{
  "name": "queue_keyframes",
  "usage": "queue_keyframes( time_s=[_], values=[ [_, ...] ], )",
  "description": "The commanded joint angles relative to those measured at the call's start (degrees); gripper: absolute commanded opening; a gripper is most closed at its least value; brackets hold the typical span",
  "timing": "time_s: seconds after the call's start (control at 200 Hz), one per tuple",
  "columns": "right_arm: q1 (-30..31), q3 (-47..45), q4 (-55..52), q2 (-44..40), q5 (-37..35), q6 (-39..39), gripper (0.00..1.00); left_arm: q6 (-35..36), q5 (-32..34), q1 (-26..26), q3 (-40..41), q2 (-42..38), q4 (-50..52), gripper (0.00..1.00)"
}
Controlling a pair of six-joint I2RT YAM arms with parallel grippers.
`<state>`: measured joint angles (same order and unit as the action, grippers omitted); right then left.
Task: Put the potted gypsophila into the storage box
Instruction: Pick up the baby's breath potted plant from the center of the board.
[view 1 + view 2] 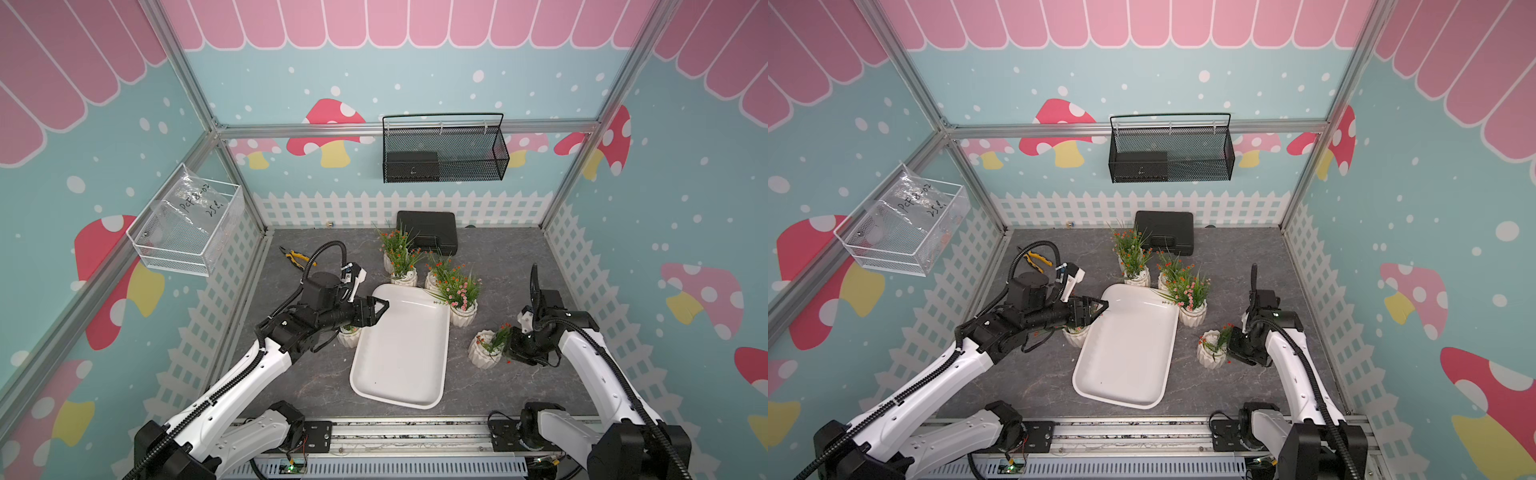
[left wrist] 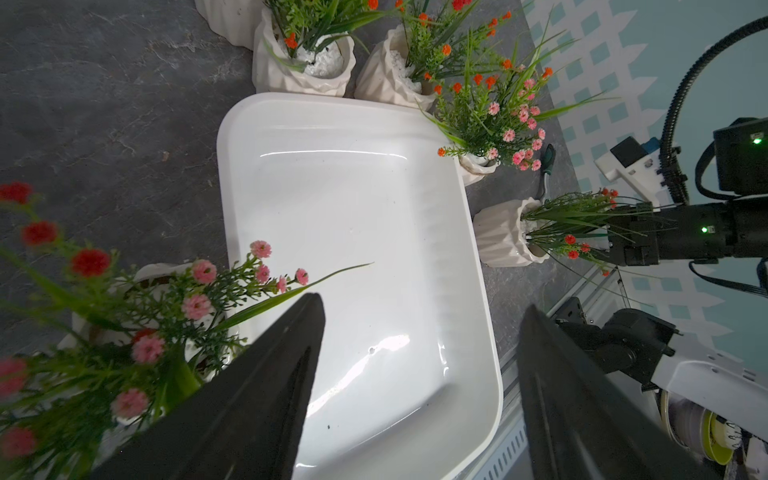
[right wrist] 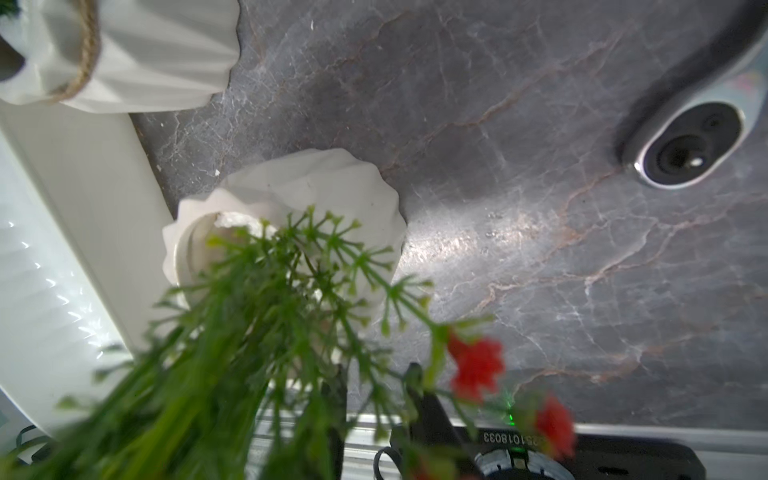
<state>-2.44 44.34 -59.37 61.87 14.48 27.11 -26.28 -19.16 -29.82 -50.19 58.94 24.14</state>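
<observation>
Black case (image 1: 428, 235) — behind potted gypsophila (image 1: 402, 266) crowding storage box (image 1: 401, 357).

Gloss against matt

The storage box (image 2: 353, 208) is smooth, glossy white plastic; the ribbed pots of the potted gypsophila (image 2: 282, 79) look matt white ceramic, one banded with rough twine (image 3: 85, 54); the left fingers (image 2: 266, 395) are matt black; the bench (image 1: 324, 382) is veined grey with a faint sheen.
</observation>
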Motion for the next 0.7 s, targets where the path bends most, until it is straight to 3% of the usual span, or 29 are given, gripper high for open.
queue_keyframes(
  time_s=[0.0,0.69],
  values=[
    [0.72,-1.65,4.52,0.35,1.15,1.4,0.28,0.71,-0.98,-0.32,-1.75,0.39,0.57,0.74],
    [4.6,-3.0,12.26,5.1,-2.75,1.59,0.25,0.92,0.61,-0.31,-2.07,1.0,1.02,0.75]
  ],
)
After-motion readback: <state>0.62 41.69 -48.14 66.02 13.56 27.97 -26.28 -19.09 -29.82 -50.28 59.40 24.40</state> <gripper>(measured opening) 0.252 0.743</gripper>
